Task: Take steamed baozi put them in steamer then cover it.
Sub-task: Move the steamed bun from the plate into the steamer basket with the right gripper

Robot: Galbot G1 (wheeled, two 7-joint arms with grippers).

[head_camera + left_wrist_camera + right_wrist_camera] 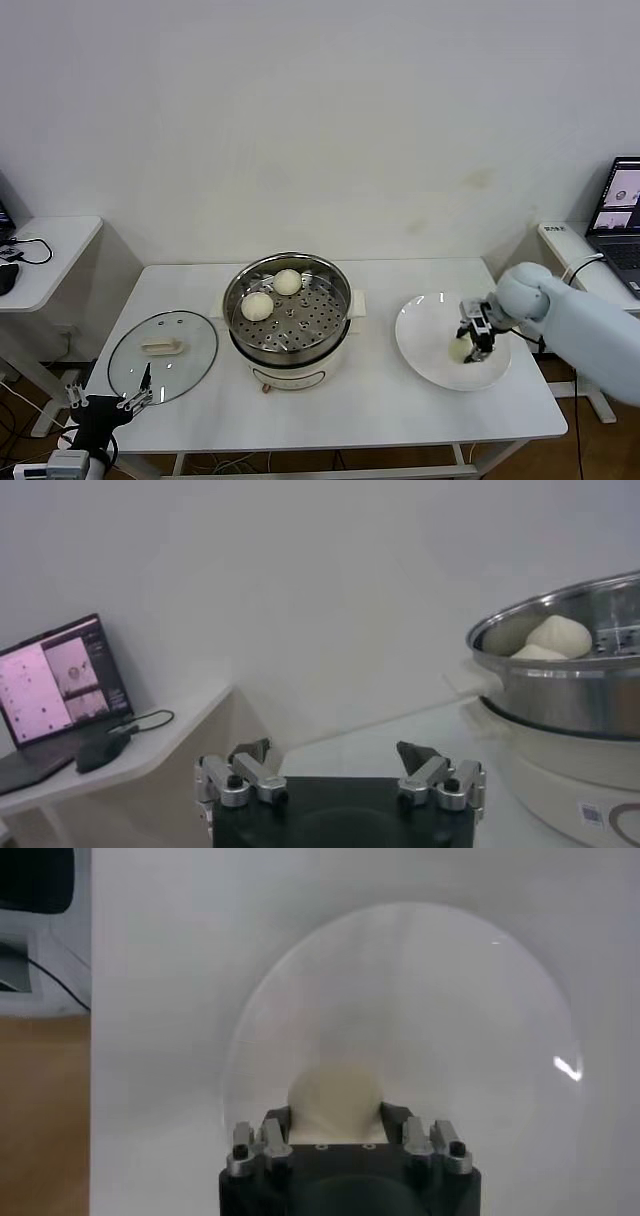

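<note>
Two cream-white baozi [272,294] lie in the shiny steamer [330,281] at the middle of the table; they also show over its rim as baozi [552,638] in steamer [560,690]. My right gripper [468,348] is down on the white plate [425,325] at the right, shut on a third baozi [336,1098] that sits between its fingers on the plate [420,998]. The glass cover [163,354] with its cream handle lies flat at the table's left. My left gripper [138,399] hangs open by the table's front left corner, holding nothing [340,765].
A side table [45,255] with cables stands at the left. A laptop [622,212] sits on a desk at the far right. The left wrist view shows another laptop [60,685] and a mouse [100,750] on a shelf.
</note>
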